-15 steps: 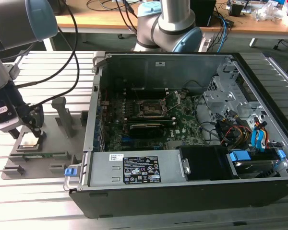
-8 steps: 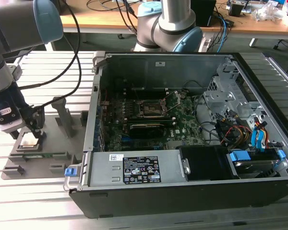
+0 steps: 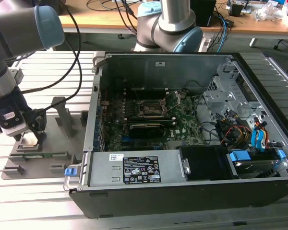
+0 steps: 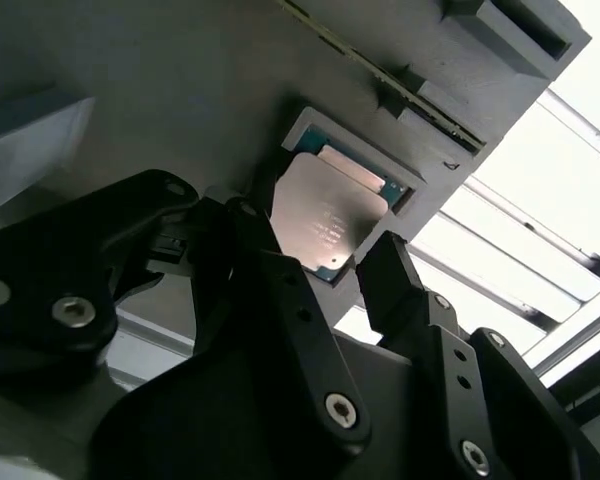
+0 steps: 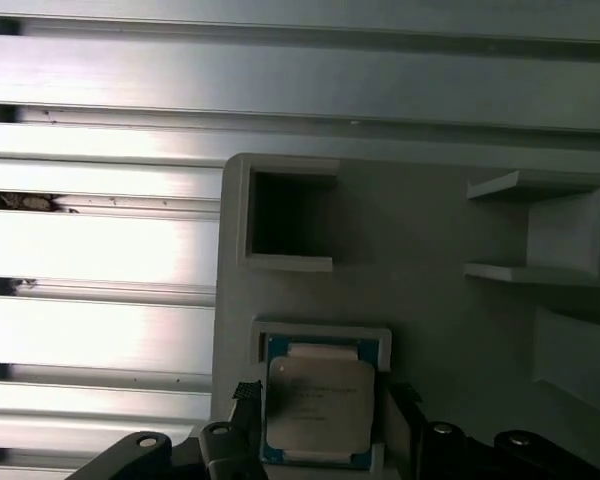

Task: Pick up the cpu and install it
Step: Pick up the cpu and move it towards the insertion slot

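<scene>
Grey-sleeved with pale blue joint caps, the arm point(image 3: 12, 36) reaches in from the exterior view's left and bends down at the wrist. That leaves the gripper point(image 3: 30, 135) hanging low over a grey fixture tray point(image 3: 62, 167). The tray lies on the slatted aluminium table point(image 3: 33, 211), just beside the open computer case point(image 3: 182, 191) on the exterior view's left. The jaws stand released. In both wrist views the two black fingers point(image 4: 385, 265) sit spread either side of the cpu point(image 5: 320, 400), flanking it, and I cannot tell whether the pads touch its edges.

The cpu rests in a shallow square recess point(image 5: 380, 340) of the tray, well apart from the case. A deeper square pocket point(image 5: 285, 215) is cut into the tray near it.

Inside the case the motherboard carries a black socket frame point(image 3: 151, 109). A long dark card point(image 3: 146, 128) lies just beside that frame.

The cpu lies flat with its silvery metal plate facing up toward the gripper. Its sides run square with the recess walls. It looks close to square, so no long axis stands out.
</scene>
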Available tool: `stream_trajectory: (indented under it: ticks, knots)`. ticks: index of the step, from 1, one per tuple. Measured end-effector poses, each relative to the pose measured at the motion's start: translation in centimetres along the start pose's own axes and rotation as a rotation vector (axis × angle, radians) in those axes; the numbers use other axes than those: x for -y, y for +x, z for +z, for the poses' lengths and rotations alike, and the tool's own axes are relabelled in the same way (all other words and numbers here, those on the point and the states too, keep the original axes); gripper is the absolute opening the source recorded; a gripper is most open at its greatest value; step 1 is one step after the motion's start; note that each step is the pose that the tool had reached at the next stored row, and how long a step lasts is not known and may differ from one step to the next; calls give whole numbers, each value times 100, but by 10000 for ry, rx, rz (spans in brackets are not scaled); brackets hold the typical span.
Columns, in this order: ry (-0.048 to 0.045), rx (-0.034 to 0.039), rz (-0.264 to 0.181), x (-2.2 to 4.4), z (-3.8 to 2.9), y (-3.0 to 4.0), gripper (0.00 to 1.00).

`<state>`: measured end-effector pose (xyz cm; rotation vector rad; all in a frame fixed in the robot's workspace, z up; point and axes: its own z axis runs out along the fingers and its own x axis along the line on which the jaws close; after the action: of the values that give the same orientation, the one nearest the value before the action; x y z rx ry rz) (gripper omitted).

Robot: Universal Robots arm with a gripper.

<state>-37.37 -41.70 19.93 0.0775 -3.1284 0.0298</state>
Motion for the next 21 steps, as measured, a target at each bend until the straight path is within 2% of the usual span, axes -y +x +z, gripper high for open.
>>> stream_trajectory:
  ticks: [3,10,12,21]
  knots:
    - [-1,1,0,3,81,-1,60]
    - [-1,1,0,3,83,-1,60]
    - [0,-1,0,3,82,-1,54]
    - [-1,1,0,3,85,-1,54]
